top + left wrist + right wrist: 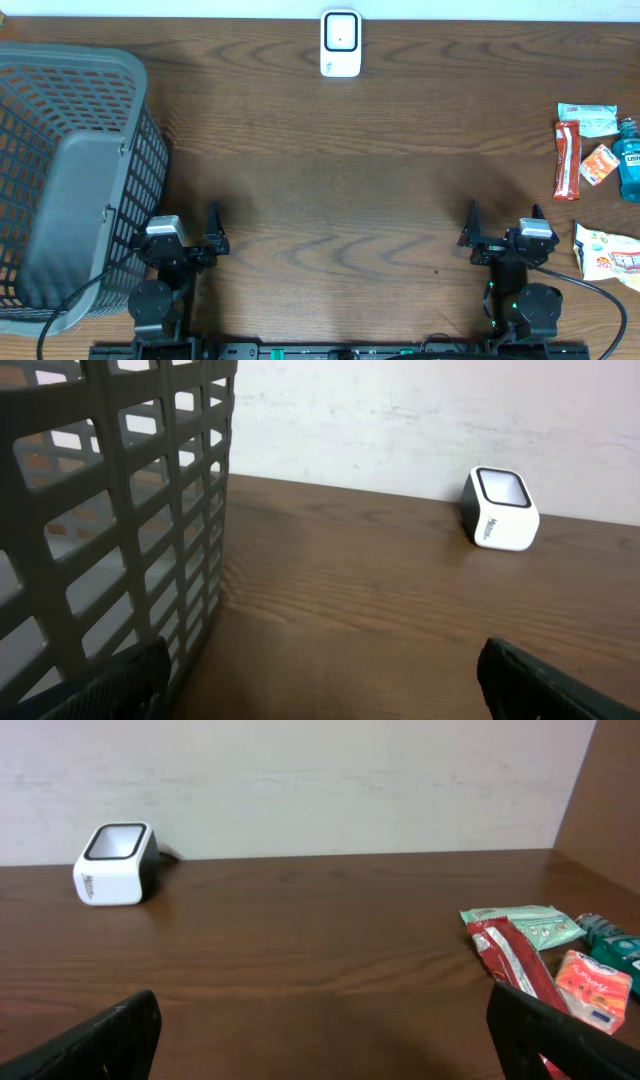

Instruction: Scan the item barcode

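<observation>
Right hand wide, empty; left hand the same, beside the grey basket. Red snack bar lies at 3 o'clock on the counter, barcode scanner at 12. Bar probably light, crinkly and slippery; pinch across its narrow middle.

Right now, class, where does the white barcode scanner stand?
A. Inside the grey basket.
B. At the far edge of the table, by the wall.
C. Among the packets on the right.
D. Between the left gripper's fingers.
B: the scanner stands alone at the far table edge by the wall, apart from the basket on the left and the packets on the right.
</observation>
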